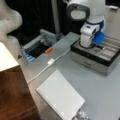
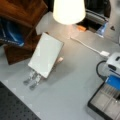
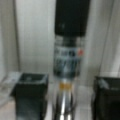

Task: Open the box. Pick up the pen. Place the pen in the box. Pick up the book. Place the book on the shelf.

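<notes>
The gripper point(image 3: 63, 100) is down inside the open box point(image 1: 87, 58), its two dark fingers point(image 3: 31, 96) standing apart on either side of the pen point(image 3: 67, 62) with a clear gap on both sides, so the jaws are spread and grip nothing. In the wrist view the pen lies lengthwise on the pale grey lining between the fingers, its black end away from the camera and its silvery section toward it. In a front view the arm's white wrist with blue parts stands in the left part of the box, and the fingertips are hidden behind the box's dark rim; a thin dark shape that may be the pen point(image 1: 100, 46) shows just to the right of the wrist.

The box sits on the grey table point(image 1: 100, 92), its compartments exposed in both front views. A white cable point(image 1: 50, 63) with a small white plug runs across the table to the left of the box. The book point(image 1: 60, 97) stands propped up, well apart from the box toward a front view's bottom left, its spiral edge facing left. The shelf point(image 1: 13, 95) stands farther from the box, beyond the book at the frame's left edge. In a front view the book point(image 2: 46, 53) leans beside the shelf point(image 2: 22, 15), resting on small metal brackets point(image 2: 32, 78), and a lit lamp shade point(image 2: 68, 11) stands above.
</notes>
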Robot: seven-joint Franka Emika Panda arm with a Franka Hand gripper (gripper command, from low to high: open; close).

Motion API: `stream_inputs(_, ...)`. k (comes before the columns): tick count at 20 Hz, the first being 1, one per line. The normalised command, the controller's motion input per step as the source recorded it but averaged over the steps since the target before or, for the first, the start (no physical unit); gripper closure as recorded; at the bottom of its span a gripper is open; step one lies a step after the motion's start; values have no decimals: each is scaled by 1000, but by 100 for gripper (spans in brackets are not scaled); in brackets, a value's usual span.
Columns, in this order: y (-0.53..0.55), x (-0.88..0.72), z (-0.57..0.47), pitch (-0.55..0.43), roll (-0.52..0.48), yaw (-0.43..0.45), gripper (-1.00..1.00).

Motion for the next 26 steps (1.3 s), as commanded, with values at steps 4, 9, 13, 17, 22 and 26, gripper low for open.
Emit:
stream_inputs(4,56,119,-53,-26,-143,-68,-100)
stream_inputs(9,49,138,0,-17,-151,-56,-100)
stream_inputs(13,12,154,84,11,-150,-40,-100)
stream_inputs(17,-35,150,146,51,-146,-19,-100)
stream_inputs(22,-158,158,211,96,-136,39,-100)
stream_inputs(26,-307,187,229,100,-111,97,-100)
